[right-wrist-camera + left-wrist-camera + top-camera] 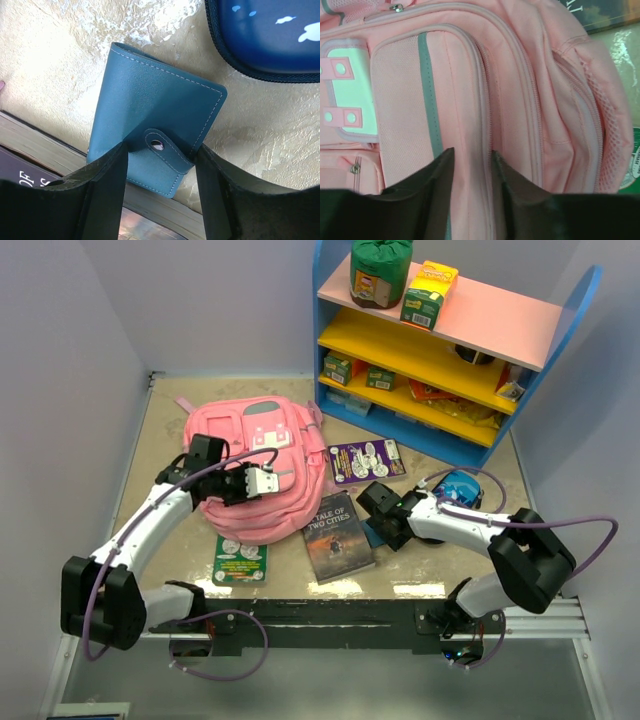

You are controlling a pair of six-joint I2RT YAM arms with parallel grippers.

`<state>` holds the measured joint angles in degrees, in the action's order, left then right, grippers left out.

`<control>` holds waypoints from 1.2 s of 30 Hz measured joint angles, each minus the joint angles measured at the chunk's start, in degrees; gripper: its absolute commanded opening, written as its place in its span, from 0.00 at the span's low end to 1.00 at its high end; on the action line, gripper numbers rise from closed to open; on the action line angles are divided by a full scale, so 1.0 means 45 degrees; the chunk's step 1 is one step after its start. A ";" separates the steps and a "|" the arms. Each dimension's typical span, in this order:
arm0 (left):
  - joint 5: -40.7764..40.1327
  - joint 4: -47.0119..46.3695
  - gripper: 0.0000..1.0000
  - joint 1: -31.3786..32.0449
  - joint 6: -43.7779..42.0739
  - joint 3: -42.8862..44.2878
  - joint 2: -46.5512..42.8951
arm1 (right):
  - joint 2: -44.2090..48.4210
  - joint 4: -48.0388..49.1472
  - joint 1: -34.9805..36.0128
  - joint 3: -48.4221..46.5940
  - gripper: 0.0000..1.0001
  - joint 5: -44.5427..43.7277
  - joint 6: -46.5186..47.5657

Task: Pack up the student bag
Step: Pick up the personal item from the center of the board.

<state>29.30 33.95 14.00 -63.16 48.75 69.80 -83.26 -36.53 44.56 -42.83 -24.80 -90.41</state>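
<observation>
With left gripper (268, 482) part-closed atop student bag (285, 515), left of centre on worktop (440, 575), and right gripper (370, 515) low beside book (338, 535), go slowly. Left wrist: squeeze fabric ridge between fingers (427, 190) squarely; cannot tell if gripped. Right wrist: centre part-open jaws astride teal wallet (155, 115), clear of book edge; grip unclear, so lift only once closed.

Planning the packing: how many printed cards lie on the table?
2: green card at the backpack's near edge; purple card between backpack and shelf. Others may be hidden.
</observation>
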 measured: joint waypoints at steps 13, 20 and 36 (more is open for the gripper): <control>0.0500 0.0772 0.28 0.0000 0.0141 0.0384 0.0369 | -0.0010 -0.0019 0.0005 0.0000 0.15 -0.0044 0.0029; 0.0398 0.0792 0.49 0.0000 0.0223 0.0359 0.0374 | -0.0005 -0.0005 0.0005 0.0000 0.15 -0.0058 0.0102; -0.0617 -0.1039 0.00 0.0000 0.1588 0.0019 0.0568 | 0.0121 0.0039 0.0005 0.0078 0.06 -0.0155 0.0117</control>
<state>26.52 29.28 14.00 -56.01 48.84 72.36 -82.72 -36.36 44.58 -42.48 -25.50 -89.89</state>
